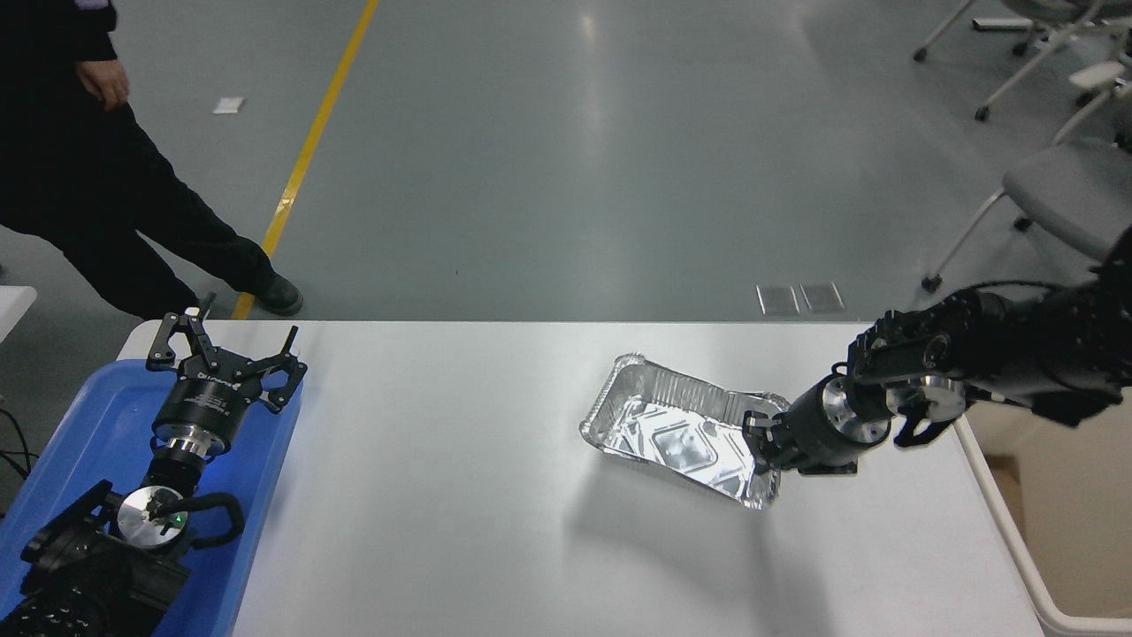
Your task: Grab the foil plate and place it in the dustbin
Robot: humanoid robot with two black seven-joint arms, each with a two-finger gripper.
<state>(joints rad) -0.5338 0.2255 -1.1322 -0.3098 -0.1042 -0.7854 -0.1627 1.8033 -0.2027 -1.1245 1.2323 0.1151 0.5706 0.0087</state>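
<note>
Right gripper [762, 440] clamped on foil plate [681, 427] rim, plate lifted slightly right of table's [442, 495] middle, left gripper [225, 354] spread apart.

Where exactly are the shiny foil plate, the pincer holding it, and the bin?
foil plate [672, 433]: head view, on its embossed base.
right pincer [762, 440]: head view, at the fingertips on the plate's right rim.
dustbin [1004, 531]: head view, on its pale left rim.
</note>
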